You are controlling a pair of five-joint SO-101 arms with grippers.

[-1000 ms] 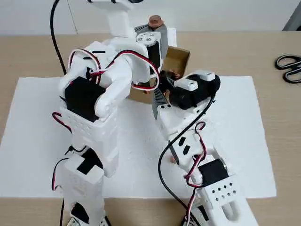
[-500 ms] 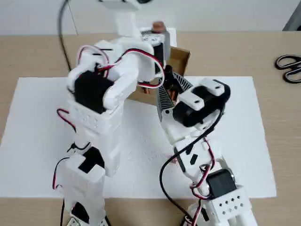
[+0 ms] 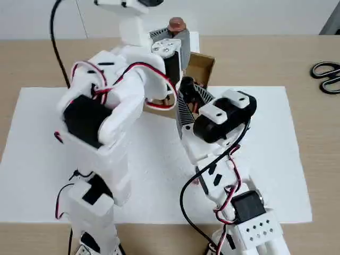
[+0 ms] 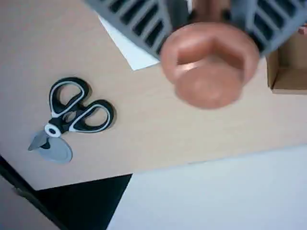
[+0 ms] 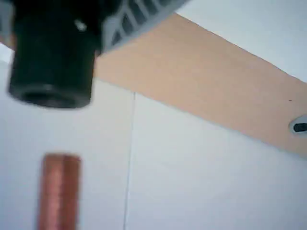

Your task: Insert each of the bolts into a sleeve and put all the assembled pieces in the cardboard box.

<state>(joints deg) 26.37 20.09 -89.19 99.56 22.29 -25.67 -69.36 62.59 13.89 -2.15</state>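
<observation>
The copper-coloured bolt, threaded with a hexagonal head, is sitting clamped in the left gripper at the upper centre of the high view. It is barely shifting while that arm's elbow is swinging leftward. The right gripper is grasping the matte black tubular sleeve, having risen just below the bolt, beside the brown cardboard box. Insertion is probably getting close but is not yet done.
</observation>
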